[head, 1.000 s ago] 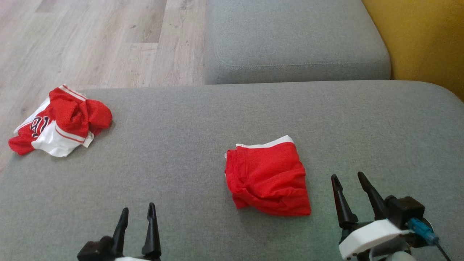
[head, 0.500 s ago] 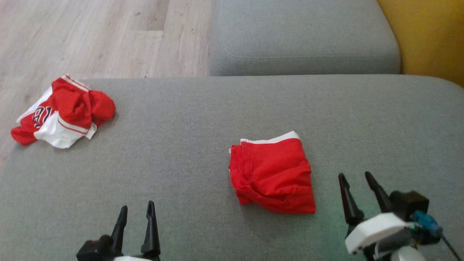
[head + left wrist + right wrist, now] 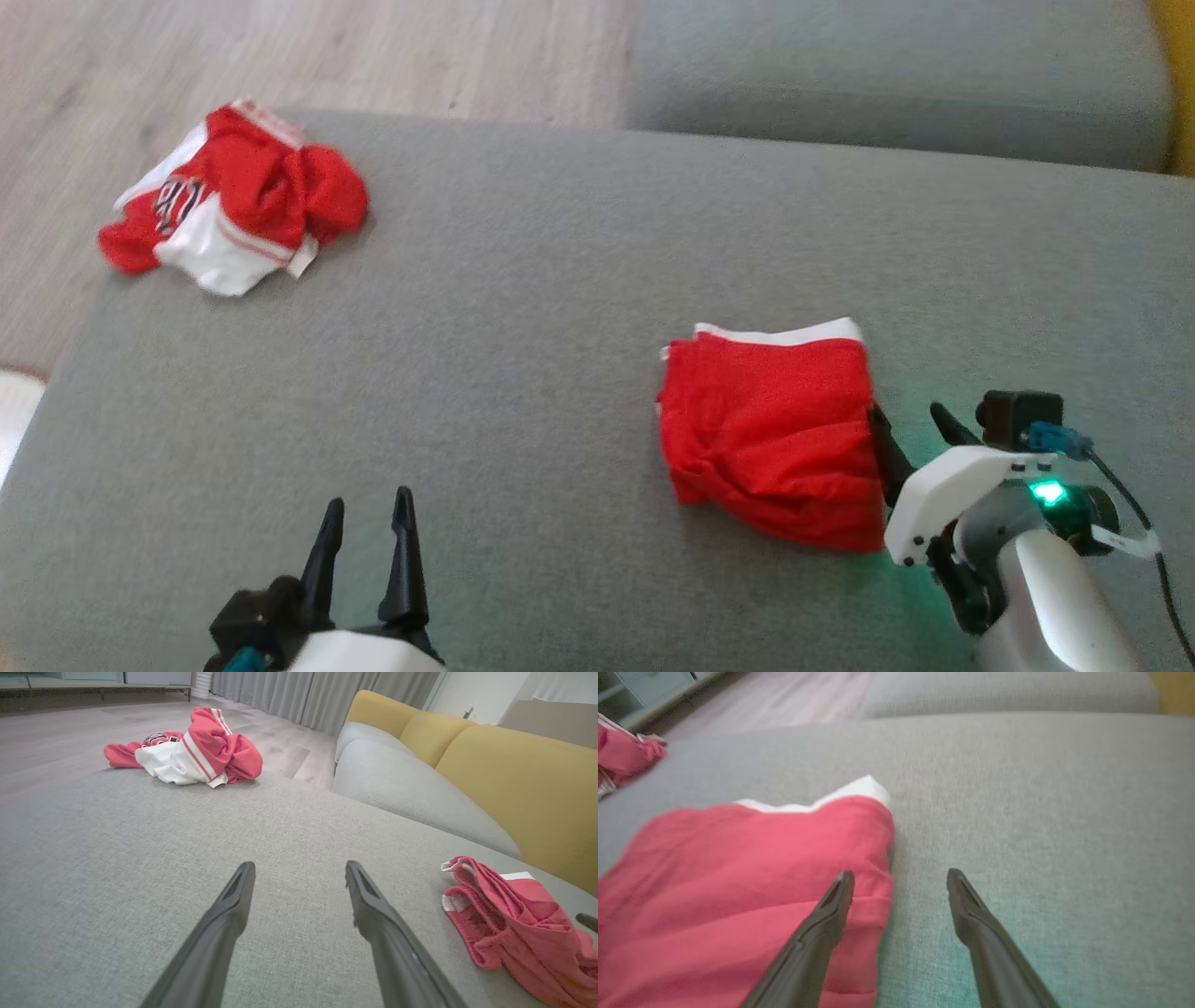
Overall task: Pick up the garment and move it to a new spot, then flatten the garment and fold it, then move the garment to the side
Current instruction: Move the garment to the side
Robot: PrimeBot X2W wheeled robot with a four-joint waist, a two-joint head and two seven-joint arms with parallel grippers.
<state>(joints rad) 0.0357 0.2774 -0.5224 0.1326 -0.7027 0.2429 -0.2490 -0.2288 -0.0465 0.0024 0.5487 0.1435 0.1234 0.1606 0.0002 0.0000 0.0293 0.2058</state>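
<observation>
A broad grey fabric seat takes up the near part of the scene, and a second grey cushion lies just beyond its far edge on the right. On the far left is a pale wood-plank floor, which in the left wrist view reaches back to long grey curtains and a low cabinet. Mustard-yellow back cushions stand behind the grey seats on the right, below a white wall, and the light is soft and even.
</observation>
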